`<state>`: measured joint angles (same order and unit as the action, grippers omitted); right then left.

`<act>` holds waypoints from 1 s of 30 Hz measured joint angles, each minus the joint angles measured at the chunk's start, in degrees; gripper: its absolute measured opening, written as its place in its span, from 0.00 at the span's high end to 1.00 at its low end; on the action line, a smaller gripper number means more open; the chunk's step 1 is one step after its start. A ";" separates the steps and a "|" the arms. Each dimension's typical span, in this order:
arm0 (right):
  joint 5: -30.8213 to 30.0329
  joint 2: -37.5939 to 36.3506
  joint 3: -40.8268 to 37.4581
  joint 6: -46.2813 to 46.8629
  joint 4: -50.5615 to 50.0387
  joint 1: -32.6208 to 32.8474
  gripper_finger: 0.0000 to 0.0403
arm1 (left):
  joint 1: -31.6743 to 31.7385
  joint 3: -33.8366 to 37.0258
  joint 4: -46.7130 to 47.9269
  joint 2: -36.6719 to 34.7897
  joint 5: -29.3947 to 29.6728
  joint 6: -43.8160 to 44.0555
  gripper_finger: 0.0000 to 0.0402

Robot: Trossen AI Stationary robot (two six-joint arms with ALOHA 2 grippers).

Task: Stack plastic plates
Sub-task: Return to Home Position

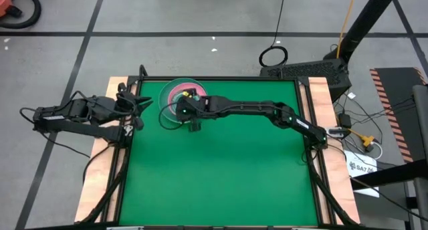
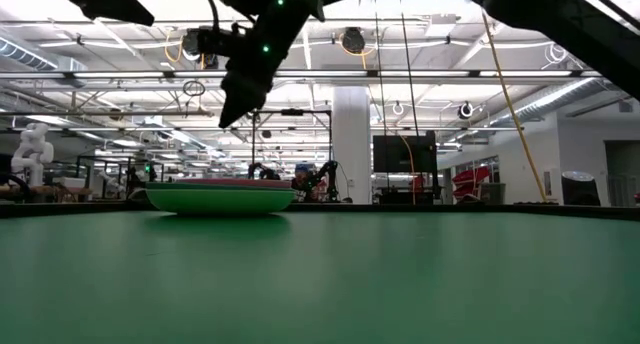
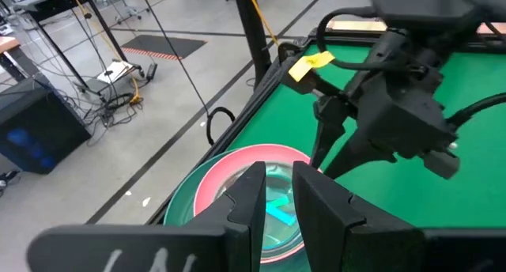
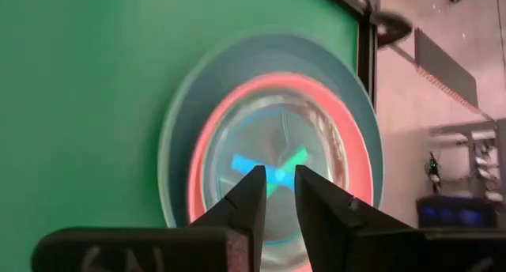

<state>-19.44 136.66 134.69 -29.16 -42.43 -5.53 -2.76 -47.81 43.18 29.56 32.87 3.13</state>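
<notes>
One stack on the mat (image 1: 221, 176): plates (image 1: 172, 91) near its far-left corner. Right gripper (image 1: 179, 109) hangs just above, fingers pinched, empty; left gripper (image 1: 134, 104) parked beside, same. Dip while retracting and you'll knock the stack toward the rail (image 1: 221, 78). Lift first; near side is open.

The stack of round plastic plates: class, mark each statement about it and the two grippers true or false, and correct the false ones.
1. The stack of round plastic plates sits on the green table. True.
2. The round pink plastic plate is the bottom one. False: a larger light green plastic plate lies beneath it.
3. The right gripper hangs above the stack, clear of it. True.
4. The left gripper is over the table's middle. False: it is at the table's left edge.
5. Other plates lie loose on the table. False: none shows outside the stack.
</notes>
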 joint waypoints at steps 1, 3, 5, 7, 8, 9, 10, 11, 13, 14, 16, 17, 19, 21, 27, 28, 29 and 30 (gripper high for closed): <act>0.14 -0.21 0.00 0.37 0.15 0.35 0.83 | 0.00 0.00 0.02 0.00 -0.01 0.32 0.82; 0.05 -0.45 0.00 1.50 0.05 0.90 0.82 | 0.00 0.00 0.16 0.00 -0.13 1.76 0.82; 0.04 -0.65 0.00 3.20 0.37 1.43 0.81 | 0.00 0.00 1.04 0.00 -0.65 3.57 0.82; 0.04 -1.14 -0.02 6.00 -0.72 1.83 0.79 | -0.10 0.00 1.90 0.02 -1.29 5.16 0.82; 0.02 -1.31 -0.02 7.61 -0.91 2.01 0.78 | -0.37 0.20 1.88 0.01 -1.34 6.10 0.82; 0.00 -1.52 -0.02 8.87 -1.49 2.07 0.78 | -0.72 0.58 1.71 -0.02 -1.36 6.98 0.82; -0.01 -1.99 -0.02 10.14 -2.94 2.17 0.77 | -1.06 1.17 1.55 -0.02 -1.40 7.74 0.82; -0.09 -2.19 -0.02 11.16 -4.30 2.26 0.77 | -1.56 1.86 1.25 -0.01 -1.44 8.55 0.82; -0.13 -2.59 0.00 12.54 -5.75 2.46 0.76 | -2.79 3.40 -0.07 0.00 -1.45 10.69 0.82; -0.11 -3.08 0.00 12.83 -7.82 2.66 0.76 | -3.50 4.21 -0.70 0.00 -1.49 11.76 0.82; -0.23 -3.54 -0.02 12.87 -10.63 3.59 0.77 | -5.17 5.96 -2.61 0.02 -1.49 14.22 0.82; -0.24 -3.68 -0.02 12.81 -10.63 4.21 0.77 | -6.05 6.79 -3.55 0.06 -1.50 15.25 0.82; -0.20 -4.67 -0.02 12.44 -12.68 5.78 0.78 | -7.97 8.01 -4.68 0.07 -1.54 17.12 0.82; -0.04 -5.18 -0.04 12.16 -13.15 7.42 0.80 | -9.91 9.12 -6.65 0.06 -1.47 18.26 0.82; 0.22 -6.53 0.00 12.11 -14.28 11.26 0.83 | -14.58 10.86 -12.25 0.22 -0.82 17.84 0.82; 0.20 -6.67 -0.01 12.22 -14.92 11.79 0.83 | -15.36 10.86 -12.51 0.53 -0.20 17.95 0.82; 0.27 -6.77 -0.02 12.52 -15.66 12.31 0.84 | -16.13 10.86 -13.00 0.79 0.47 17.90 0.82; 0.30 -6.82 -0.02 12.97 -16.37 12.78 0.84 | -17.03 10.86 -13.27 1.07 0.78 17.60 0.82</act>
<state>-19.14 129.84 134.67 -16.20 -58.80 7.24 -19.79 -36.95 29.91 30.63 33.65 20.73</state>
